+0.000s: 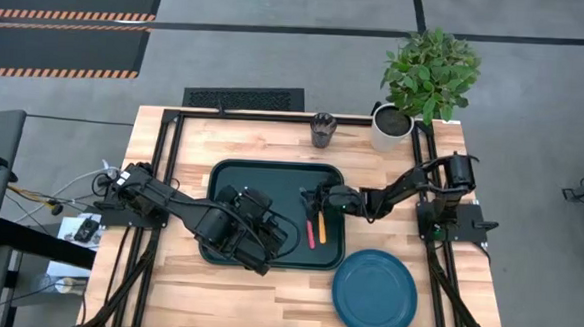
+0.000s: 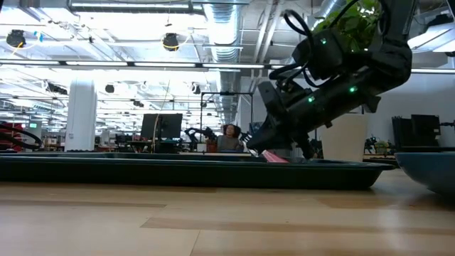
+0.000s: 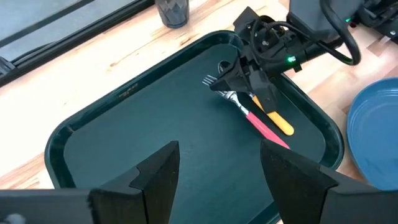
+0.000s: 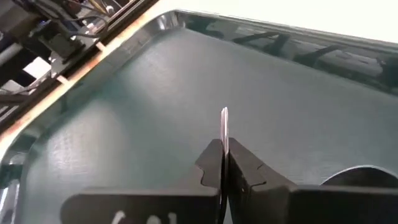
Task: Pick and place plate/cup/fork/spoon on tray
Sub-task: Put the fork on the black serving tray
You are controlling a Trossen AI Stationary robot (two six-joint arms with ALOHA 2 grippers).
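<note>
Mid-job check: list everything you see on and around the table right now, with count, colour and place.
tray: 1, dark green, middle of the table
fork: 1, red-pink handle, on the tray's right part, tine end in the right gripper
spoon: 1, orange-yellow handle, on the tray beside the fork
plate: 1, blue, on the table by the tray's near right corner
cup: 1, dark grey, at the table's far edge, off the tray
potted plant: 1, green in a white pot, far right corner
left gripper: 1, dark, open, above the tray's near left part
right gripper: 1, dark, pinched on the fork's metal end
</note>
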